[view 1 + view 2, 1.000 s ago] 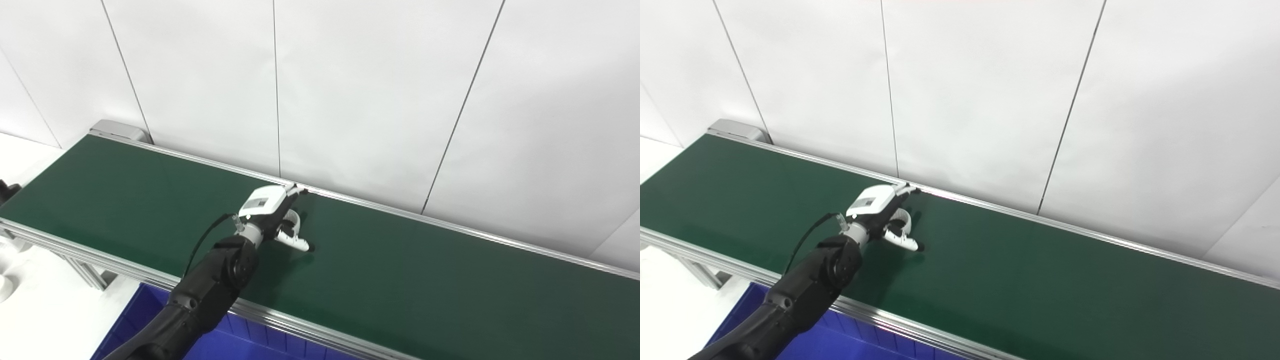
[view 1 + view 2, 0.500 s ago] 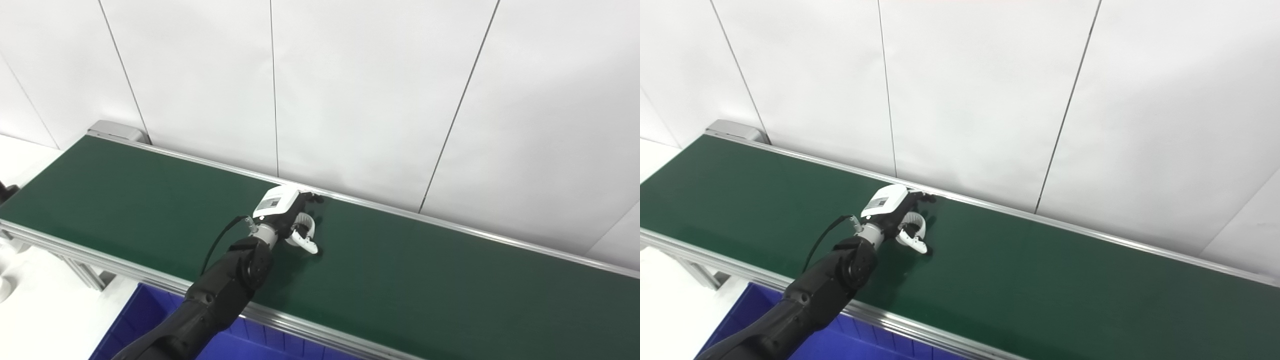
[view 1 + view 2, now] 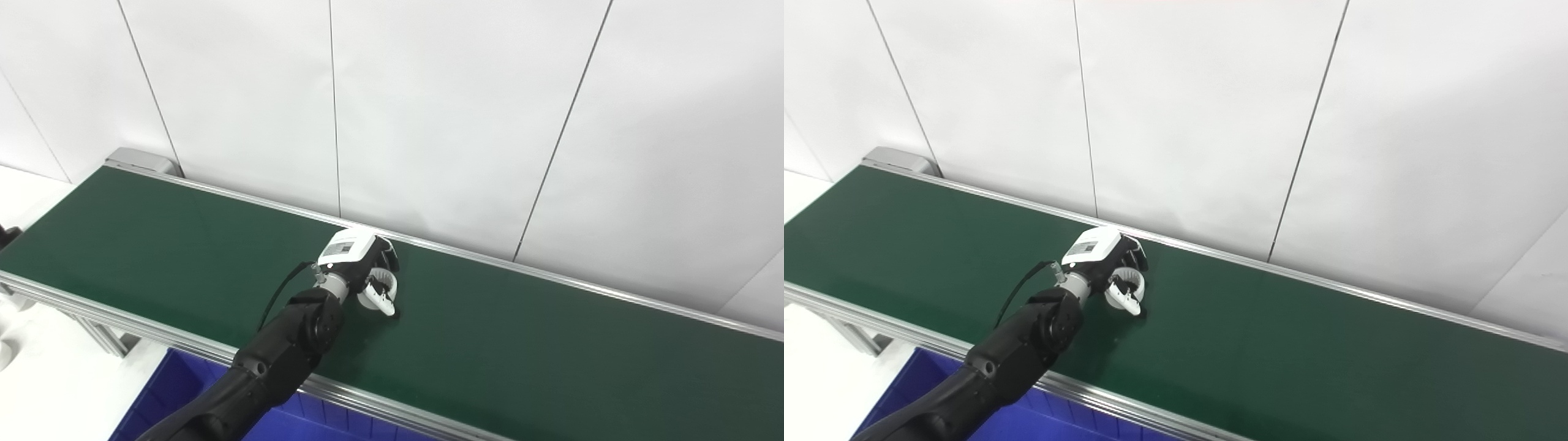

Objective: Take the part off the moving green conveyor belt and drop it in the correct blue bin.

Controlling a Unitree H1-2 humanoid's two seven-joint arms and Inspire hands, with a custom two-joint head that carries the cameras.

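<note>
left hand [image 3: 361, 269] | fingers curled round white part [image 3: 380, 293] | mid conveyor belt [image 3: 551, 355], near far rail | bare belt rightward

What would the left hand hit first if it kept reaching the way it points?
Probably the belt's far aluminium rail, then the white wall. The left hand points up-right over the green belt; depth is uncertain.
</note>
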